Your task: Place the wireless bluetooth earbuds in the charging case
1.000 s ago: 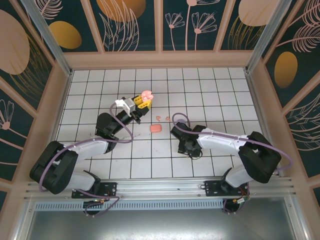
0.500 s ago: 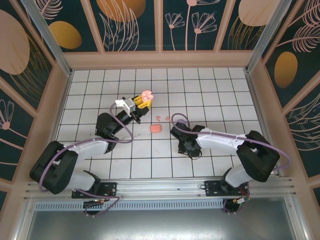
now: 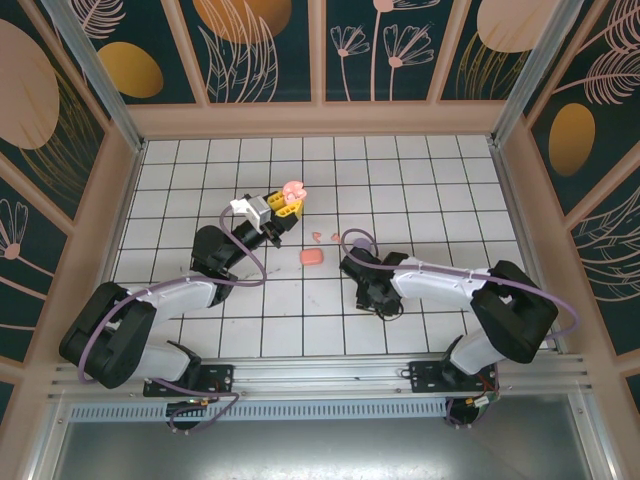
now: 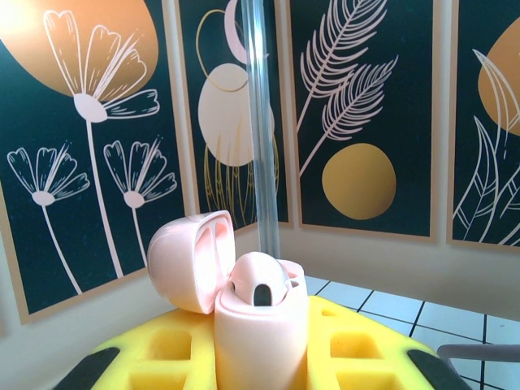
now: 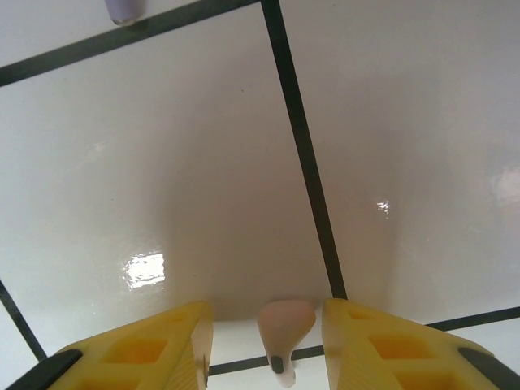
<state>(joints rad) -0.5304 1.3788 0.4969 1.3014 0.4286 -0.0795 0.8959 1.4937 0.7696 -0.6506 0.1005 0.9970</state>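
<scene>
My left gripper point(image 3: 287, 202) is shut on the pale pink charging case point(image 3: 293, 189), holding it upright above the table. In the left wrist view the case point(image 4: 260, 337) sits between the yellow fingers point(image 4: 154, 353), its lid point(image 4: 187, 260) hinged open to the left, and one pale pink earbud point(image 4: 260, 280) rests in its top. My right gripper point(image 5: 262, 315) points down at the table, open, with a second pale pink earbud point(image 5: 284, 327) lying between its fingers and a gap on each side. Two coral-red earbuds point(image 3: 326, 237) lie on the tiles between the arms.
A coral-pink rounded thing point(image 3: 312, 257) lies on the tiles left of my right gripper point(image 3: 376, 298). A small purple thing point(image 5: 122, 8) shows at the top edge of the right wrist view. Wooden walls point(image 3: 320, 120) ring the white grid table point(image 3: 420, 190).
The right arm has edged slightly to the left over the table. The left arm and the case have not moved.
</scene>
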